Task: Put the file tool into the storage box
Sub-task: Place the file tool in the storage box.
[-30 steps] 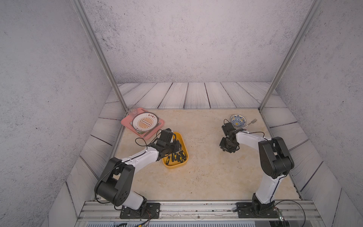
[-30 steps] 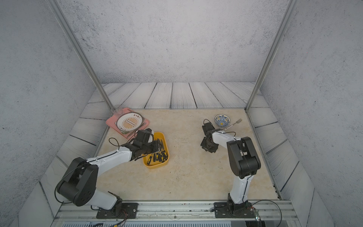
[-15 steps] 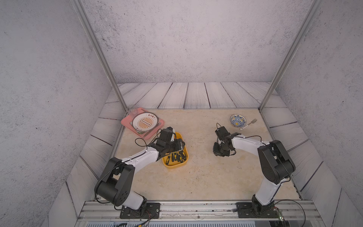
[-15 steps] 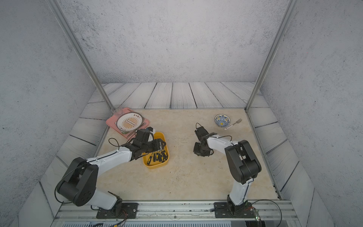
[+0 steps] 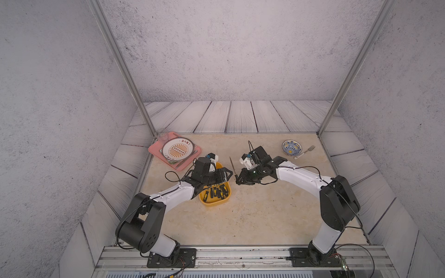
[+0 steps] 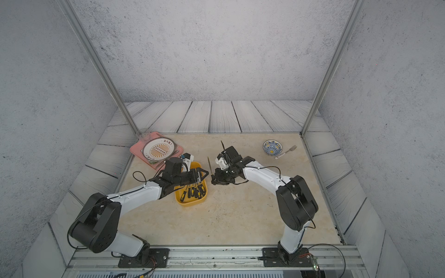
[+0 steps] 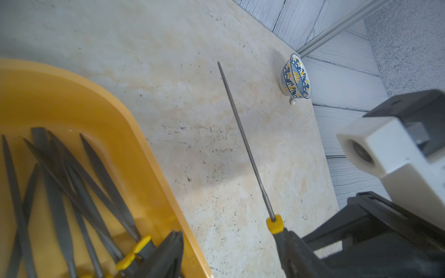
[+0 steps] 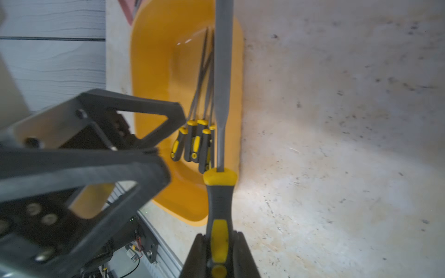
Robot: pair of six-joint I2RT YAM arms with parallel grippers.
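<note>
- The right claw (image 8: 219, 243) is clenching the file tool's (image 8: 222, 72) handle just beside the storage box (image 5: 215, 204)
- It is arriving from near the bowl (image 5: 291, 147), so by my judgement the handover to the left claw and the drop-in are remaining
- The left claw (image 5: 227, 173) is hanging released over the box
- The file's tip is pointing toward the back wall (image 5: 240, 60), long axis following the box's length

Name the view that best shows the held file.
The right wrist view: the file fills the frame lengthwise, handle clamped in the right end effector. The left wrist view shows its thin shaft and yellow collar; both top views, only a sliver.
</note>
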